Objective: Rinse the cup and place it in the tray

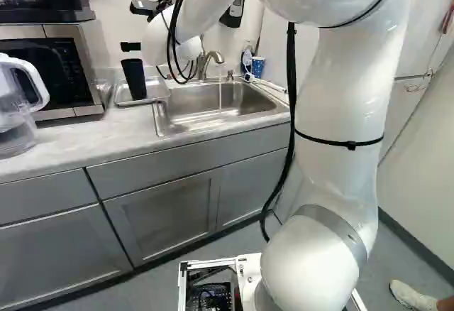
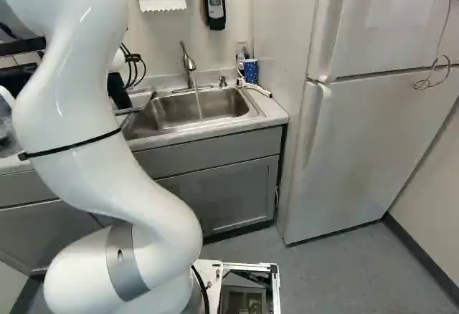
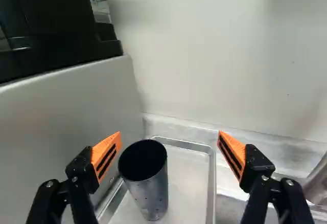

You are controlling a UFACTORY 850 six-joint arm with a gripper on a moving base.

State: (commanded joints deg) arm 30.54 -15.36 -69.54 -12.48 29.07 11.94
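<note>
Checking clearance: your jaws stand wide open | cup [image 3: 151, 196] upright in tray [image 3: 211, 183], ahead of their gap, offset towards microwave [image 3: 66, 111] | likely withdrawal; watch the cup-side finger.

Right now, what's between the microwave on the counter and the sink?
The tray, with the cup standing in it, lies between the microwave and the sink. The left base view shows this.
</note>
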